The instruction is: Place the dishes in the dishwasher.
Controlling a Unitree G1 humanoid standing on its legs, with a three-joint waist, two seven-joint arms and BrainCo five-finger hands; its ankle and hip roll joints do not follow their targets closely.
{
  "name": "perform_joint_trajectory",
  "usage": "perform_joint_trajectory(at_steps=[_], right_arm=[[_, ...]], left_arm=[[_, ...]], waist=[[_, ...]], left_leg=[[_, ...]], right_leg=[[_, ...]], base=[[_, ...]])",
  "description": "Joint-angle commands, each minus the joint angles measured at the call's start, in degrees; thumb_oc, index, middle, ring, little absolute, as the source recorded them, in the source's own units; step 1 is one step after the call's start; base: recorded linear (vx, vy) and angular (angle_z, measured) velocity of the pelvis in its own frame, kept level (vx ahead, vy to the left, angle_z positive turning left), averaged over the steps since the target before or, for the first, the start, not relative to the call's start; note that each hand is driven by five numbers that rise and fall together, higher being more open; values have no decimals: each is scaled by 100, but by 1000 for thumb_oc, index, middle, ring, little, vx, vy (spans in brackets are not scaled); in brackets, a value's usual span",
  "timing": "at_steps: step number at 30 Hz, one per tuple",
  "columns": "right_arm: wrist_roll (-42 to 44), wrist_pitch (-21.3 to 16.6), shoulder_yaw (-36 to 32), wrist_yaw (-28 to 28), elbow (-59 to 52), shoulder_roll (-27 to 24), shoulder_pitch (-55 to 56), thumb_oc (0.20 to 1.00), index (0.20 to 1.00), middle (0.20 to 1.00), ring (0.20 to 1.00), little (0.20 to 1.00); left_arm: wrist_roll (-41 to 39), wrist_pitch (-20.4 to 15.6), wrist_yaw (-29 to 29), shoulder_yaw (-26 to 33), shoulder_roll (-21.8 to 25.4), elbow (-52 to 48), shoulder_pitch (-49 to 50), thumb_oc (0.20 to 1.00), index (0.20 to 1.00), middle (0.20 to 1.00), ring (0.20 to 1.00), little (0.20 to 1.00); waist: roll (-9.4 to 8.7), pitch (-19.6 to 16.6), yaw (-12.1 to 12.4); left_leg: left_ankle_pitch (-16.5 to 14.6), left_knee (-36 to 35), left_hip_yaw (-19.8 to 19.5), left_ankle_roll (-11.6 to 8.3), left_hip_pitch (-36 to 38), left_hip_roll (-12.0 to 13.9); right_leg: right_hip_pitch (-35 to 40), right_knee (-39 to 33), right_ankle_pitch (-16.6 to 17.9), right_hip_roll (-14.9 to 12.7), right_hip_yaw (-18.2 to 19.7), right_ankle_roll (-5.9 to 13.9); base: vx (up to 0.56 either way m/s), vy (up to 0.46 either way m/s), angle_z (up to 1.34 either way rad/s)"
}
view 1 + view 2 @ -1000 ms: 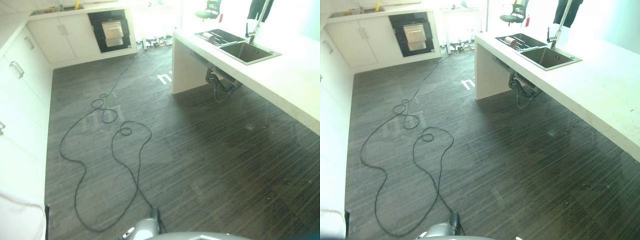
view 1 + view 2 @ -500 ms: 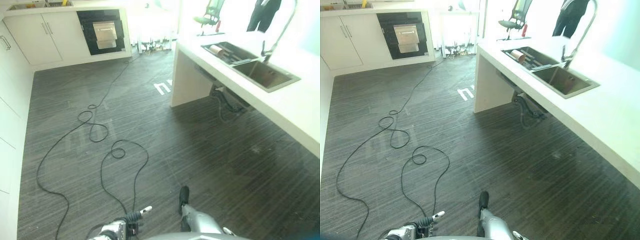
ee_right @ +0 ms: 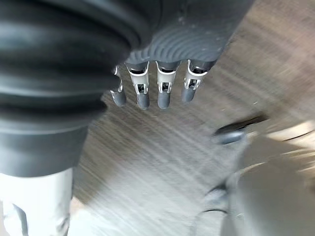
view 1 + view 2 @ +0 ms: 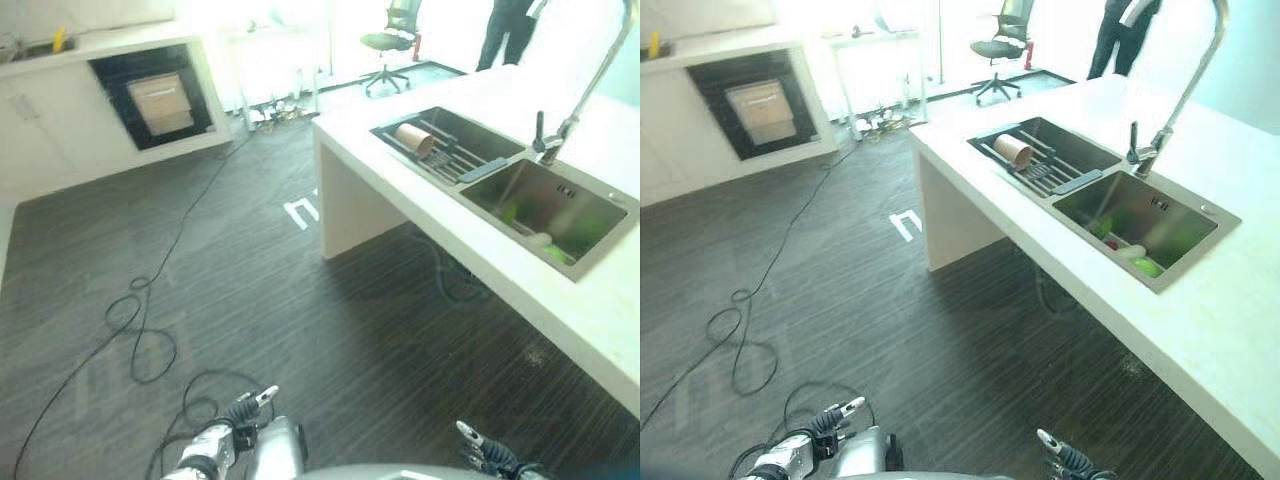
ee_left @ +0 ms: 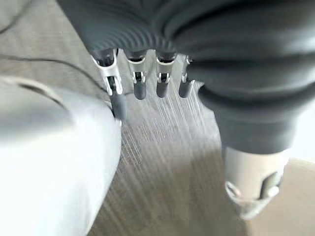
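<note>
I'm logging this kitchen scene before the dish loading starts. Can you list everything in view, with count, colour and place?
Counter: one, white, along the robot's right.
Sink: one double basin, steel, set in the counter.
Faucet: one, steel, tall, behind the sink.
Cup: one, brown, lying on its side on the rack over the far basin.
Green items: a few, in the near basin; kind cannot be told.
Dishwasher: one, dark front, built into the far white cabinets.
Office chair: one, dark, far end of the room.
Person: one, in dark clothes, standing past the counter.
Left hand: low at the robot's left, fingers relaxed, holding nothing.
Right hand: low at the robot's right, fingers relaxed, holding nothing.
</note>
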Motion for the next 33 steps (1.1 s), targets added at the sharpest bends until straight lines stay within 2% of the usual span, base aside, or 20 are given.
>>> perform_joint_trajectory(at_steps=[1, 2, 3, 6, 7, 10, 11, 12, 15, 17, 18, 20, 21, 22, 23, 25, 27, 28, 30, 33], right_arm=[[167, -150, 117, 247, -110, -108, 82, 1000, 1000, 1000, 1000, 1000], [147, -131, 133, 286, -108, -129, 40, 1000, 1000, 1000, 1000, 1000], [177, -122, 136, 256, -127, -132, 20, 1000, 1000, 1000, 1000, 1000], [367, -65, 95, 137, -186, -106, -35, 1000, 1000, 1000, 1000, 1000], [446, -101, 22, 150, -220, -27, 33, 1000, 1000, 1000, 1000, 1000], [726, -228, -78, 211, -217, 157, 146, 1000, 1000, 1000, 1000, 1000], [663, -223, -104, 261, -248, 221, 168, 1000, 1000, 1000, 1000, 1000], [627, -174, -97, 269, -279, 262, 153, 1000, 1000, 1000, 1000, 1000], [593, -96, -20, 185, -225, 395, 90, 1000, 1000, 1000, 1000, 1000], [526, -67, -15, 131, -208, 440, 100, 1000, 1000, 1000, 1000, 1000], [523, -69, -21, 137, -200, 433, 107, 1000, 1000, 1000, 1000, 1000], [609, -23, -79, 207, -126, 372, 175, 1000, 1000, 1000, 1000, 1000], [552, 133, -190, 209, -49, 243, 173, 1000, 1000, 1000, 1000, 1000], [655, 242, -207, 147, -68, 177, 153, 1000, 1000, 1000, 1000, 1000], [491, 442, -210, 36, -49, 39, 24, 1000, 1000, 1000, 1000, 1000], [335, 470, -174, 163, 4, -63, -18, 1000, 1000, 1000, 1000, 1000], [573, 537, -76, 3, -26, -23, -85, 1000, 1000, 1000, 1000, 1000], [570, 547, -119, 33, 18, -10, -79, 1000, 1000, 1000, 1000, 1000], [599, 554, -195, 129, 155, 31, -18, 1000, 1000, 1000, 1000, 1000], [415, 553, -266, 100, 326, 138, 114, 1000, 1000, 1000, 1000, 1000]], left_arm=[[-530, -143, 212, -266, -182, 64, 47, 1000, 1000, 1000, 1000, 1000], [-559, -251, 221, -244, -189, 133, 90, 1000, 1000, 1000, 1000, 1000], [-505, -303, 179, -223, -203, 192, 110, 1000, 1000, 1000, 1000, 1000], [-388, -385, 95, -199, -190, 301, 96, 1000, 1000, 1000, 1000, 1000], [-529, -281, 48, -248, -126, 351, 40, 1000, 1000, 1000, 1000, 1000], [-520, -199, 38, -294, -33, 389, -65, 1000, 1000, 1000, 1000, 1000], [-617, -162, 130, -298, -16, 381, -60, 1000, 1000, 1000, 1000, 1000], [-715, -125, 286, -265, 16, 336, -16, 1000, 1000, 1000, 1000, 1000], [-876, 34, 433, -208, 158, 269, -21, 1000, 1000, 1000, 1000, 1000], [-973, 105, 478, 26, 243, 239, 87, 1000, 1000, 1000, 1000, 1000], [-968, 110, 460, 55, 246, 239, 102, 1000, 1000, 1000, 1000, 1000], [-803, 150, 474, 182, 260, 242, 172, 1000, 1000, 1000, 1000, 1000], [-348, 193, 504, 311, 241, 338, 218, 1000, 1000, 1000, 1000, 1000], [-257, 192, 481, 269, 223, 365, 240, 1000, 1000, 1000, 1000, 1000], [-428, 229, 544, 264, 145, 439, 359, 1000, 1000, 1000, 1000, 1000], [-440, 423, 449, 351, 106, 479, 372, 1000, 1000, 1000, 1000, 1000], [-250, 671, 428, 237, 36, 576, 289, 1000, 1000, 1000, 1000, 1000], [-224, 774, 349, 242, 21, 681, 270, 1000, 1000, 1000, 1000, 1000], [-193, 1272, 273, 208, 84, 852, 198, 1000, 1000, 1000, 1000, 1000], [-385, 1638, 338, 349, 196, 1048, 267, 1000, 1000, 1000, 1000, 1000]], waist=[[-131, -109, 161], [-115, -138, 204], [-111, -152, 221], [-71, -161, 249], [-91, -148, 222], [-74, -153, 123], [18, -144, 79], [103, -125, 74], [142, -105, 86], [90, -119, 192], [89, -122, 197], [93, -144, 156], [42, -154, 139], [-9, -107, 184], [-3, -96, 287], [10, -62, 287], [56, -106, 319], [81, -133, 289], [97, -245, 236], [97, -357, 180]], left_leg=[[262, -449, -1143, -116, 1108, -21], [314, -449, -1305, -143, 948, 25], [344, -449, -1256, -153, 902, 62], [337, -310, -1059, -139, 1131, 147], [231, -35, -794, -47, 1104, 33], [153, -184, -435, 142, 1458, -136], [139, -372, -286, 182, 1778, -163], [65, -449, -89, 194, 2051, -158], [-51, -449, 283, 121, 2308, -148], [-117, -449, 737, -45, 2432, -85], [-120, -449, 766, -55, 2433, -80], [-115, -449, 818, -25, 2392, -110], [-60, -288, 1123, -136, 2456, -187], [57, 315, 988, -256, 2131, -177], [105, 147, 464, -275, 1894, -75], [113, -149, 471, -210, 2042, 48], [156, -449, 326, -190, 2086, 102], [160, -449, 406, -225, 2058, 155], [78, -449, 487, -226, 2082, 116], [-16, -449, 567, -207, 2172, 59]], right_leg=[[-498, 103, 33, -239, 528, 629], [-394, 151, -112, -251, 697, 663], [-313, 185, -208, -287, 784, 699], [-185, 543, -418, -665, 688, 912], [-169, 792, -463, -884, 420, 1052], [-576, 1691, 39, -1141, -133, 1267], [-955, 2204, 330, -1262, -483, 1320], [-1201, 2412, 496, -1396, -894, 1304], [-1314, 1790, 420, -1156, -1678, 1244], [-1285, 857, 616, -1127, -2512, 1156], [-1271, 772, 626, -1111, -2527, 1143], [-1190, 526, 554, -974, -2246, 1042], [-954, 122, 607, -883, -2142, 938], [-871, 58, 626, -860, -2013, 882], [-789, 13, 587, -837, -1594, 861], [-771, 13, 568, -885, -1497, 874], [-789, 13, 497, -940, -1594, 922], [-809, 13, 508, -966, -1670, 947], [-815, 13, 487, -1030, -1876, 989], [-873, 13, 507, -1093, -1914, 1046]], base=[[566, 202, -87], [476, 217, -156], [555, 310, -217], [599, 371, -168], [574, 383, -80], [400, 267, -25], [400, 281, -45], [386, 251, -61], [198, 67, -143], [108, -52, -68], [67, -86, -66], [92, -117, -61], [121, -167, -16], [189, -64, -23], [118, 67, -54], [101, 165, -103], [71, 152, -60], [87, 118, -20], [146, 112, -6], [160, 62, 14]])
